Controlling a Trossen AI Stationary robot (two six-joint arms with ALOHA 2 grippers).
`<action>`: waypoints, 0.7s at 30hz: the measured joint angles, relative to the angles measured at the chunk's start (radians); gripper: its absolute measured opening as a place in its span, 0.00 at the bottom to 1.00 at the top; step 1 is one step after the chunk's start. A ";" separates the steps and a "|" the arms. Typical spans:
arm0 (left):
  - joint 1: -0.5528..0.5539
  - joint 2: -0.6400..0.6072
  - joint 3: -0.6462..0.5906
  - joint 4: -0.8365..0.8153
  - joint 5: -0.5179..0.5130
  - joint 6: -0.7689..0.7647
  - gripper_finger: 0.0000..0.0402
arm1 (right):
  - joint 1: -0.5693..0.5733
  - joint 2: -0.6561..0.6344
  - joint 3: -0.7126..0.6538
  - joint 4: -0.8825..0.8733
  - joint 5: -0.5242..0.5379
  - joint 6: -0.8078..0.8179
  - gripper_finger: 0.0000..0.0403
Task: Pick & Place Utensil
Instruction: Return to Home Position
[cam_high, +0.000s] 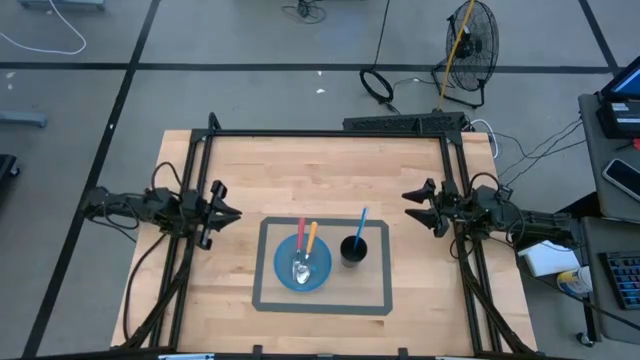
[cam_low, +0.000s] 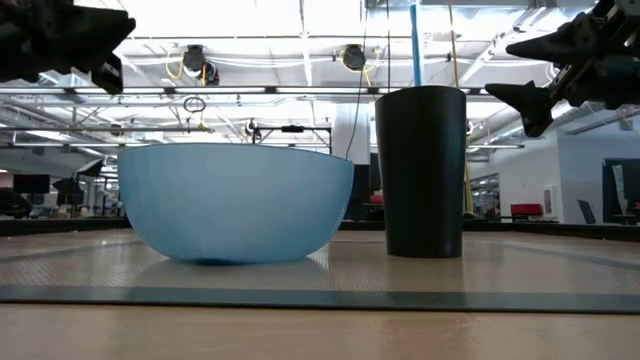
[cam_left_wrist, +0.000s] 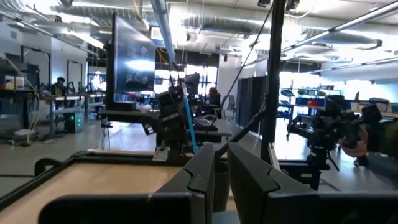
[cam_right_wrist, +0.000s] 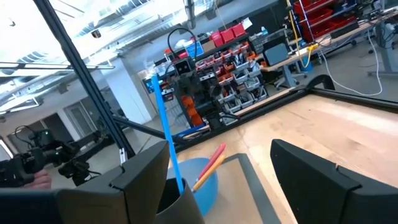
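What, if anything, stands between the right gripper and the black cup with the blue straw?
Nothing visible does. From above, only bare table and the edge of the mat lie between the open right gripper and the black cup, which holds the blue straw. The left gripper is at the table's other side.

Table (cam_high: 300, 170) is pale wood strips, smooth with a soft sheen seen from low down, and the frame (cam_high: 330, 133) round it looks like matt black metal. Bowl (cam_low: 235, 200) is smooth blue plastic, kinda frosted and half see-through, while the cup (cam_low: 420, 170) is flat matt black plastic. Straw (cam_right_wrist: 165, 134) is glossy blue plastic, and the mat (cam_low: 320, 297) is a thin sheet, clear with a dull grey edge.
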 joint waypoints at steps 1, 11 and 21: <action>0.000 0.005 0.004 0.002 0.001 0.006 0.12 | 0.000 0.000 0.000 0.000 0.000 0.000 0.69; 0.048 0.004 0.005 -0.011 0.058 0.019 0.12 | -0.022 0.000 0.000 -0.006 -0.026 -0.004 0.69; 0.138 0.005 0.001 -0.054 0.154 -0.041 0.12 | -0.050 0.001 -0.001 -0.038 -0.050 -0.014 0.69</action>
